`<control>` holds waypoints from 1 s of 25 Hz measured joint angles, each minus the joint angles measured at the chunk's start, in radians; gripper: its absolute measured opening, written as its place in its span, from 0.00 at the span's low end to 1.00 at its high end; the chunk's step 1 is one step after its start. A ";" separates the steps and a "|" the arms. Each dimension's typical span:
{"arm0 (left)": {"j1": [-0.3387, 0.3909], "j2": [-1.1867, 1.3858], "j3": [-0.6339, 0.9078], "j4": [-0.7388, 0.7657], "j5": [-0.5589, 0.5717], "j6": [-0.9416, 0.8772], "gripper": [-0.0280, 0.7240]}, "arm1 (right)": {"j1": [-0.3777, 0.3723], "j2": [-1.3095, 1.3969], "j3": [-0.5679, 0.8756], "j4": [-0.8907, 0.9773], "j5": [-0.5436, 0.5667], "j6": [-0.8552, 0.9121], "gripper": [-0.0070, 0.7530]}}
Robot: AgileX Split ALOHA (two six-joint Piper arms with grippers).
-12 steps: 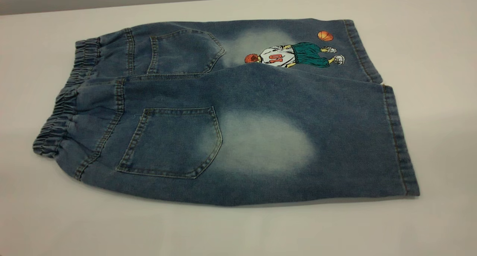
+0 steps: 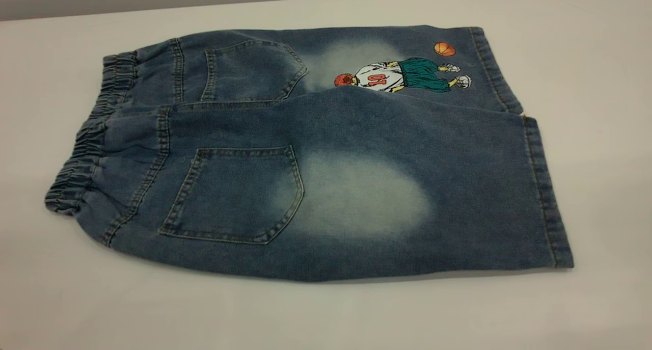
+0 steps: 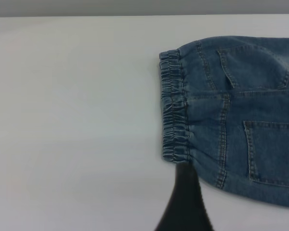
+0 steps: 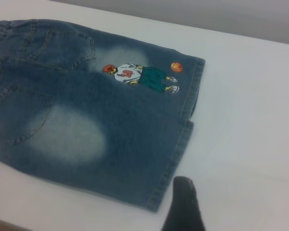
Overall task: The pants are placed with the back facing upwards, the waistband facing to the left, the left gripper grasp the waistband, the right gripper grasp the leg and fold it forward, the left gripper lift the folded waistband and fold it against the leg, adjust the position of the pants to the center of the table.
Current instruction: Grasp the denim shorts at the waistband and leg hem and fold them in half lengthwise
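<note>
Denim pants (image 2: 326, 156) flat on table (image 2: 586, 59), back up, unfolded; waistband (image 2: 84, 151) left. Left gripper (image 3: 185, 202) near waistband, right gripper (image 4: 183, 204) near leg (image 4: 135, 144) hem; neither touching, finger state indeterminate. Step: approach. Next: descend, pinch both.

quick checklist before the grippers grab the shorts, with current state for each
1. Back side up: ok, both back pockets show on the shorts.
2. Waistband at left: ok.
3. Shorts flat, unfolded: ok, near leg overlaps the printed leg slightly.
4. Left gripper near waistband: ok, just beside its near corner, not gripping.
5. Right gripper near the leg hem: ok, not gripping.
6. Grippers open: cannot tell.
</note>
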 joint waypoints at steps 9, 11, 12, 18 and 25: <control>0.000 0.000 0.000 0.000 0.000 0.001 0.71 | 0.000 0.000 0.000 0.000 0.000 0.000 0.61; 0.000 0.000 0.000 0.000 0.000 0.001 0.71 | 0.000 0.000 0.000 0.000 0.000 0.000 0.61; 0.000 0.000 0.000 0.000 0.000 0.001 0.71 | 0.000 0.000 0.000 0.000 0.000 0.000 0.61; 0.000 0.000 0.000 0.000 0.000 0.001 0.71 | 0.000 0.000 0.000 0.000 0.000 0.000 0.61; 0.000 0.000 0.000 0.000 0.000 0.000 0.71 | 0.000 0.000 0.000 0.000 -0.019 -0.008 0.61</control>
